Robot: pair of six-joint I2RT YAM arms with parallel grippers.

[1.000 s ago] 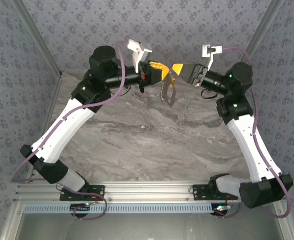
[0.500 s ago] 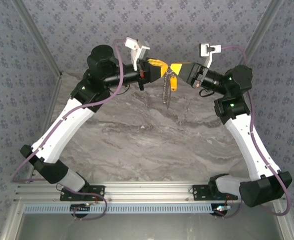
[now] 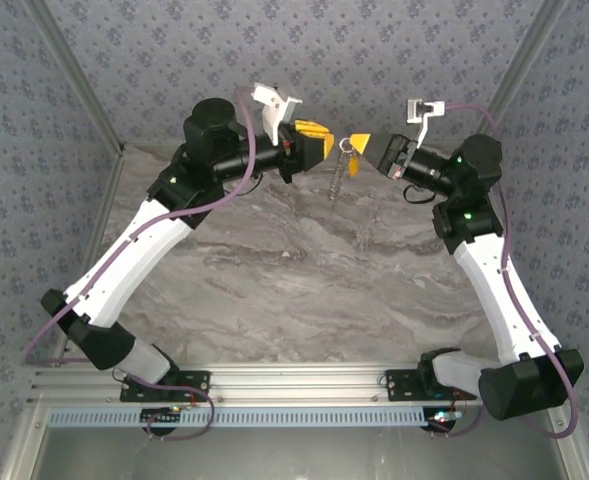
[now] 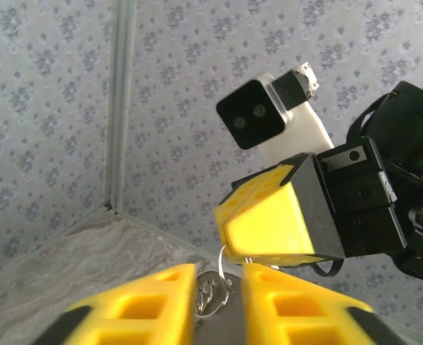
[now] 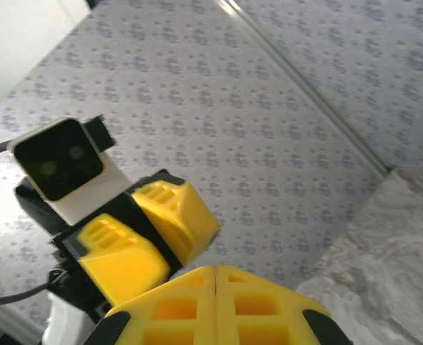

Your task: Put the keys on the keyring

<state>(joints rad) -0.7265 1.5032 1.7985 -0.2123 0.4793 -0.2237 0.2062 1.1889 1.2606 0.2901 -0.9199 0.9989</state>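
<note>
Silver-grey keyring [image 3: 345, 149] pinched in right gripper [image 3: 359, 141], tips pressed tight together, chain [image 3: 336, 185] dangling toward 6 o'clock. At 9 o'clock of it, left gripper [image 3: 320, 143], yellow fingers [image 4: 154, 298] slightly spread, ring loops just beyond their tips, contact unclear.

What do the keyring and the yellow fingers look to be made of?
The keyring looks like bare metal, silvery and polished: its thin coils catch the light. The fingers look like matte yellow plastic, probably printed or moulded: flat, dull faces with square pockets.
</note>
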